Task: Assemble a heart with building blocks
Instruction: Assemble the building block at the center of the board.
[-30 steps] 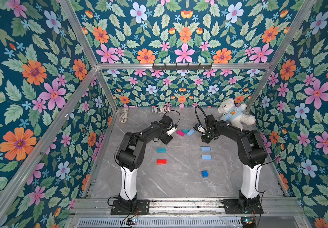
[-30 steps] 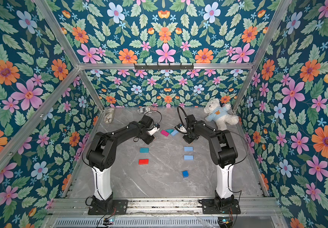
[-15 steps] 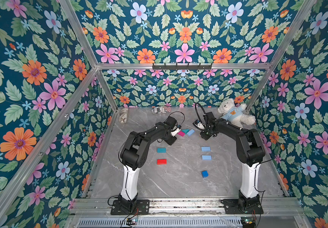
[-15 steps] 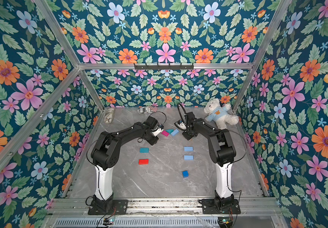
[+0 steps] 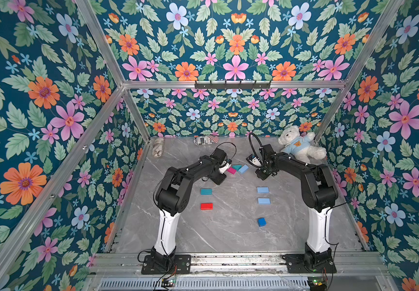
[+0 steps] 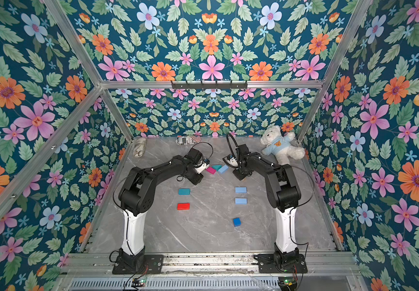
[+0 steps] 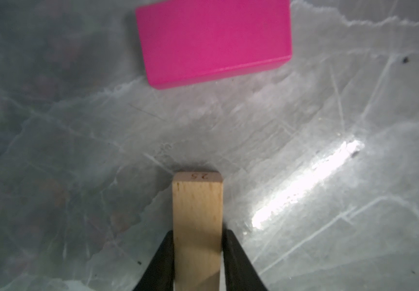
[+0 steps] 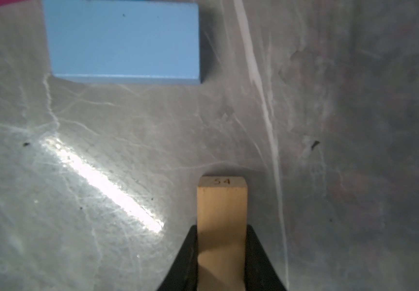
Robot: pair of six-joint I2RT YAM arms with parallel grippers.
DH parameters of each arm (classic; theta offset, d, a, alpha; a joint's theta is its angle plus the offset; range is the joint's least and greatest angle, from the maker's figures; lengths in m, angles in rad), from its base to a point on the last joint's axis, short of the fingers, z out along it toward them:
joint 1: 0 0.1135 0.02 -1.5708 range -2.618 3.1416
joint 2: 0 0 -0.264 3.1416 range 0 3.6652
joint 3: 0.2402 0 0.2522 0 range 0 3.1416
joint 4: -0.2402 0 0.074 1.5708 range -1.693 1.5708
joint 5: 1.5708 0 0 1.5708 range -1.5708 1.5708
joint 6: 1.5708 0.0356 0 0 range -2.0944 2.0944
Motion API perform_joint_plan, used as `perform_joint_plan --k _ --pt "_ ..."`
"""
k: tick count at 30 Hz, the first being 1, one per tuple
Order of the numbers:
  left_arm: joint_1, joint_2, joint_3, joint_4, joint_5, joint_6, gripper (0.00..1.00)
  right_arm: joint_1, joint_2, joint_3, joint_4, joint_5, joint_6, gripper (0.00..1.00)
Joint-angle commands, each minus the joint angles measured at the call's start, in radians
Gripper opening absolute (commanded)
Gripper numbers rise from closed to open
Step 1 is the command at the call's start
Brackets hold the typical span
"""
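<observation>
With twelve o'clock at the back wall, both top views show the building blocks spread over the grey marbled tabletop (image 5: 228,234), not joined into a heart. At ten o'clock from its middle lies a teal block (image 5: 206,191). A red block (image 5: 206,206) lies at that block's six o'clock, apart from it.

At eleven o'clock the left hand (image 7: 197,233) is clamped on the left tan block (image 7: 197,201), held end-down close to the tabletop. Whether it touches cannot be told. The magenta block (image 7: 213,40) lies just beyond that end, apart from it.

At twelve o'clock the teal triangle (image 5: 236,167) sits between the magenta block and the angled light blue block (image 5: 243,169), all three close together.

At one o'clock the right hand (image 8: 222,228) is clamped on the right tan block (image 8: 222,201), also end-down. The angled light blue block lies near its end, apart.

At two o'clock lies the far light blue block (image 5: 262,190). The near light blue block (image 5: 263,201) lies at its six o'clock, apart. The dark blue cube (image 5: 261,222) sits alone at four o'clock. A white teddy bear (image 5: 297,147) lies in the back right corner.
</observation>
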Motion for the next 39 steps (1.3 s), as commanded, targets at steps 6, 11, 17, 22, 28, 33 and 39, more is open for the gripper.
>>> perform_joint_plan --k 6,11,17,22,28,33,39 --pt "0.0 0.033 0.014 -0.055 -0.037 0.012 0.26 -0.001 0.009 0.011 -0.014 0.002 0.01 0.15" --pt "0.0 0.02 0.034 -0.038 -0.041 0.012 0.25 -0.001 0.007 0.025 -0.017 -0.001 0.011 0.15" --pt "0.0 0.031 0.082 -0.039 -0.037 0.004 0.25 -0.001 -0.002 0.038 -0.018 -0.012 -0.001 0.14" --pt "-0.002 0.048 0.109 -0.039 -0.024 -0.008 0.25 0.0 0.009 0.06 -0.03 -0.038 -0.009 0.14" --pt "-0.012 0.063 0.122 -0.036 -0.02 -0.017 0.25 0.004 0.016 0.062 -0.036 -0.069 -0.01 0.14" --pt "-0.018 0.08 0.135 -0.03 -0.022 -0.026 0.26 0.017 0.024 0.059 -0.039 -0.079 -0.012 0.14" --pt "-0.02 0.094 0.143 -0.012 -0.032 -0.04 0.26 0.034 0.045 0.067 -0.041 -0.079 -0.005 0.13"
